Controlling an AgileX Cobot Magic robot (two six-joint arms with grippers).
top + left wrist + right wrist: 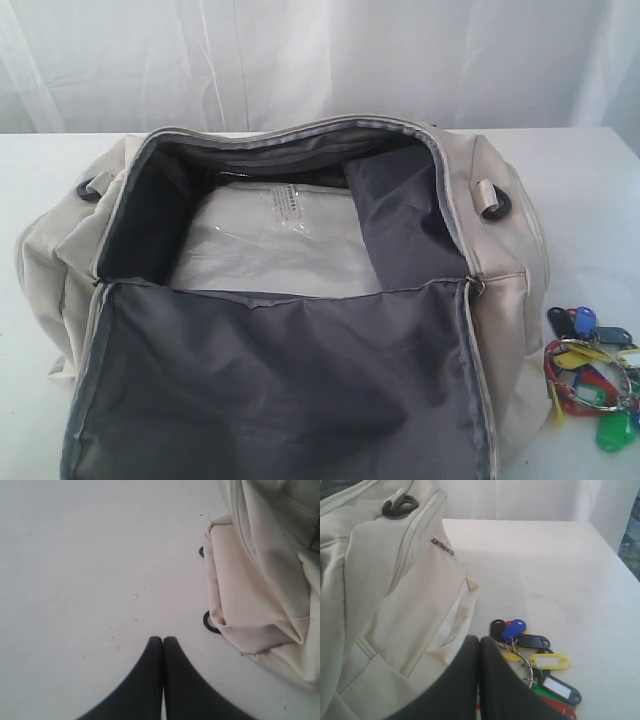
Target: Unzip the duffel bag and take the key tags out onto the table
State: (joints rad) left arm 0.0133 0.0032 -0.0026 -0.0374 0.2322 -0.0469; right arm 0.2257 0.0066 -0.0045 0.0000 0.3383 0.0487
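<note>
Left end effector (163, 640) and right end effector (479, 639) (both closed, empty), key tags (590, 378) on table (585, 215) beside open duffel bag (505, 240).

Nothing was readable. Inside the duffel bag (510, 300), a clear plastic sheet (262, 255) carried a small printed strip (287, 206), too blurred to read. The key tags (590, 375) beside the bag showed no legible writing.
</note>
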